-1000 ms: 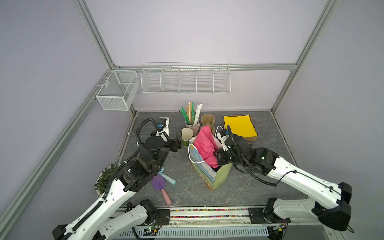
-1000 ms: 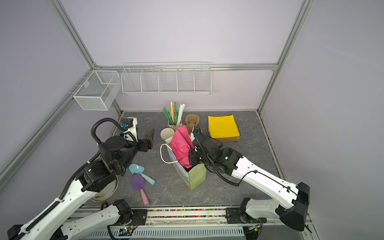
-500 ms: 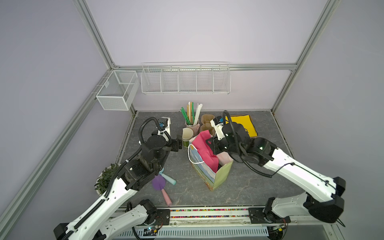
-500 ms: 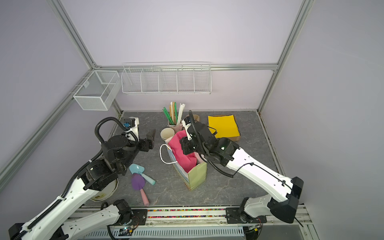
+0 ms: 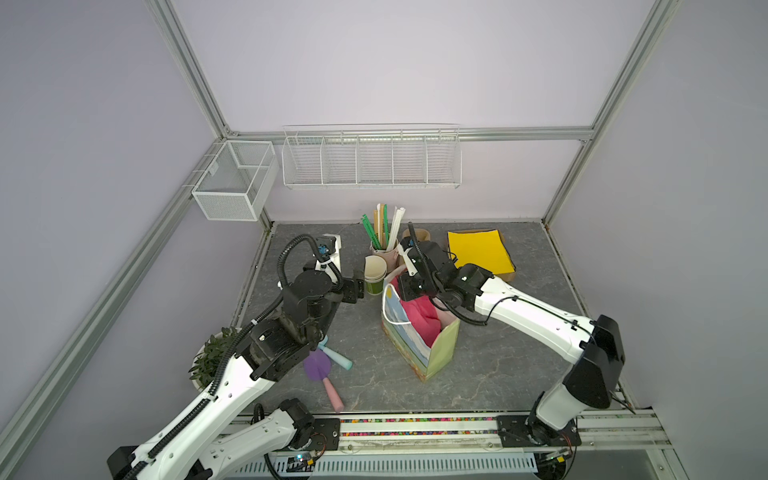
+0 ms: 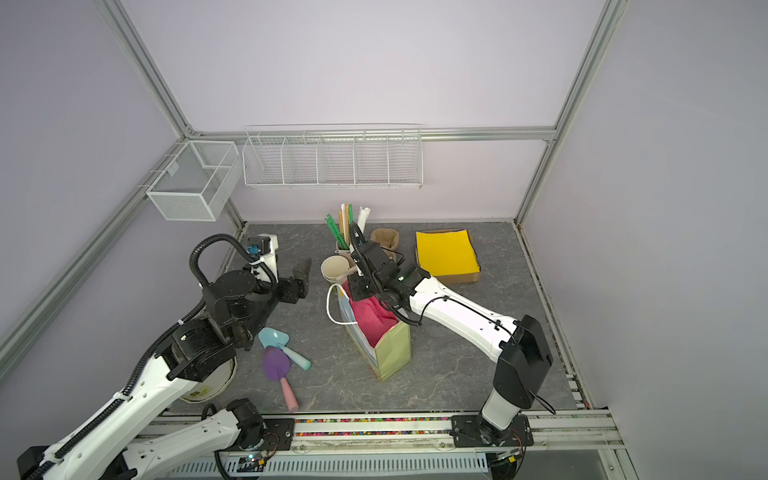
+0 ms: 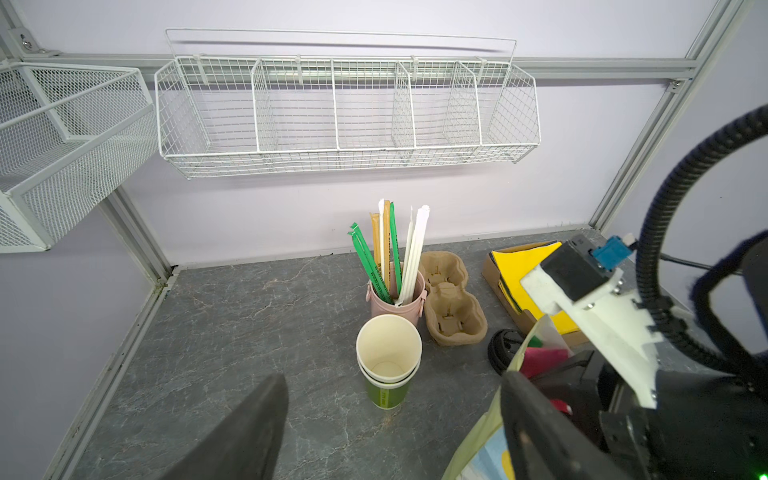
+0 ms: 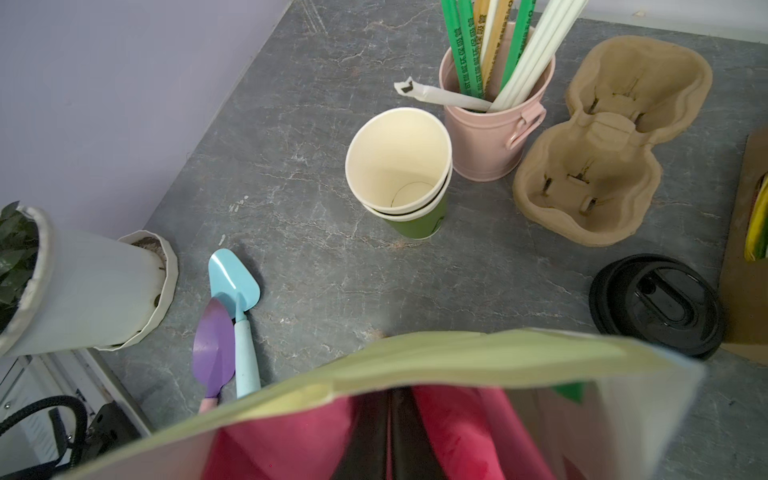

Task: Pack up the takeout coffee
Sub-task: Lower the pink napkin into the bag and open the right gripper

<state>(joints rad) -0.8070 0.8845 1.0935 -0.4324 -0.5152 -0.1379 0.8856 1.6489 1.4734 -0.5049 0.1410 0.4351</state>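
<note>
Right tool has slid to the far end of the bag and snapped together down in the pink tissue; left tool hangs apart by the lidless cups. Can't spot the takeout coffee, guessing it's buried in there. Light, squashy cup: I'd pinch gently under the lid.

Bare tabletop between cup stack and trowels.

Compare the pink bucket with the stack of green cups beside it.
The pink bucket has side handles; the cup stack is green outside, cream inside, with none. The bucket holds wrapped straws; the stack holds nothing. The bucket is single; the stack shows two nested rims. Both stand upright on the grey table.
</note>
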